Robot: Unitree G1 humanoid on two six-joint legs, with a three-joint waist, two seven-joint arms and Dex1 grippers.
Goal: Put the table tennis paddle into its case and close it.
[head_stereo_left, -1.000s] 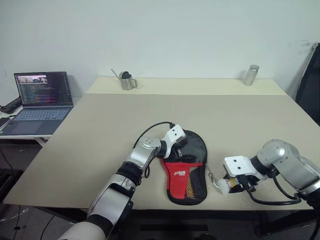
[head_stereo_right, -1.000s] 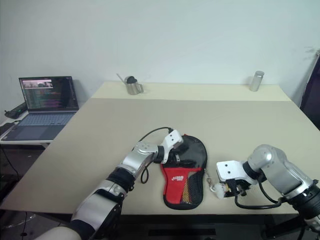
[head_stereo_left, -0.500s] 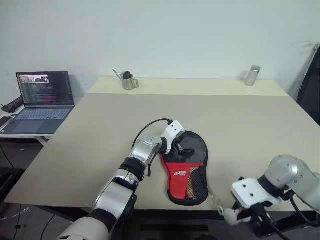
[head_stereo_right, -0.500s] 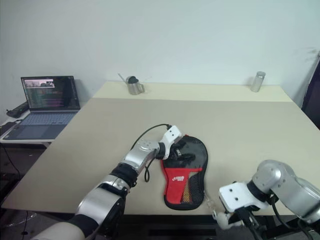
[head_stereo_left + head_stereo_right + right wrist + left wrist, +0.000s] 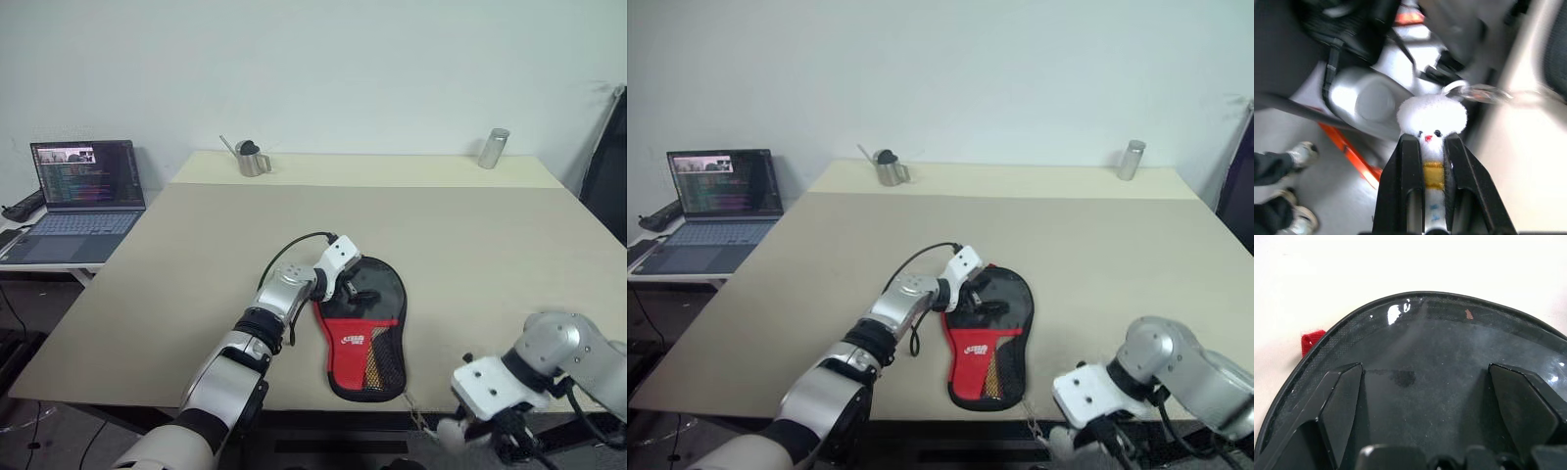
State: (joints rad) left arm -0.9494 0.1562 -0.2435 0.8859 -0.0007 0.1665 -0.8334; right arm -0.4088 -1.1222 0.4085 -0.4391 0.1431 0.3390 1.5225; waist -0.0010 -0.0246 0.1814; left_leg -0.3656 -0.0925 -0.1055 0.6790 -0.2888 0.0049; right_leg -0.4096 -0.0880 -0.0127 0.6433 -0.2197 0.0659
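The case [image 5: 365, 328] lies flat near the table's front edge, black at its round far end and red with a mesh pocket toward me. My left gripper [image 5: 349, 286] rests open on the black end; the left wrist view has its fingers [image 5: 1344, 396] spread on the glossy black case [image 5: 1449, 333]. Just past the table's front edge, my right gripper [image 5: 453, 431] is shut on a white fluffy charm [image 5: 1432, 115]. A thin chain [image 5: 1484, 90] runs from the charm back toward the case. The table tennis paddle is hidden.
An open laptop [image 5: 83, 191] sits on a side table at the left. A small metal watering can [image 5: 250, 157] and a metal cylinder [image 5: 493, 148] stand at the table's far edge. A person's shoes [image 5: 1300, 152] are on the floor below.
My right gripper has drawn back from the tabletop beside the case to beyond the front edge, taking the white charm and chain with it. The left gripper stays on the case.
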